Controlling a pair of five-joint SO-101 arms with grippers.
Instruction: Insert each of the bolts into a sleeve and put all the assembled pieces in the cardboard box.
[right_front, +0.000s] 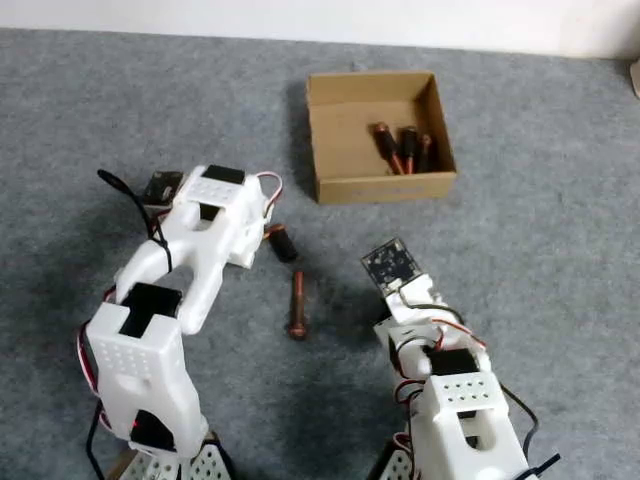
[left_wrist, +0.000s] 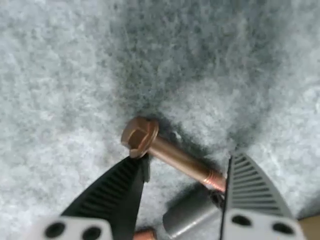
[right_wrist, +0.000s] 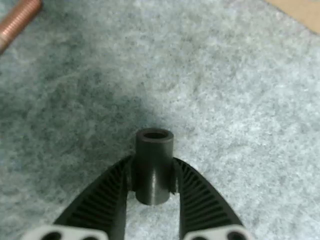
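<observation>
Grey felt-like desk (right_front: 560, 300) carries everything. Left arm (right_front: 190, 270) stands at near left, its front end toward the middle. Right arm (right_front: 460, 400) is at near right. Cardboard box (right_front: 385, 187) sits far centre with its top open. 3 assembled pieces (right_front: 405, 148) lie side by side in its right half, copper shafts in dark sleeves.

Left pincer (left_wrist: 187, 159): fingers wide apart, clamped on nothing. In the left wrist view 1 fingertip sits right at the bolt's head and the other just beside the threaded end. Cannot tell if either truly touches.

Right pincer (right_wrist: 152, 167): closed tight on the dark sleeve (right_wrist: 155, 147), 1 finger on each side of the lower body. The upper half sticks out past the tips. This sleeve is a short matte black tube with its open bore facing away from the wrist.

Second sleeve (right_front: 284, 244): a short dark cylinder on the desk just right of the left arm's front end and near of the box. A copper bit shows at its far-left end; cannot tell if a bolt is inside.

Bolt (right_front: 297, 305): lies flat on the desk between the 2 arms, near of the second sleeve. It is copper-coloured, with a flanged hex head at the near end and thread at the far end.
</observation>
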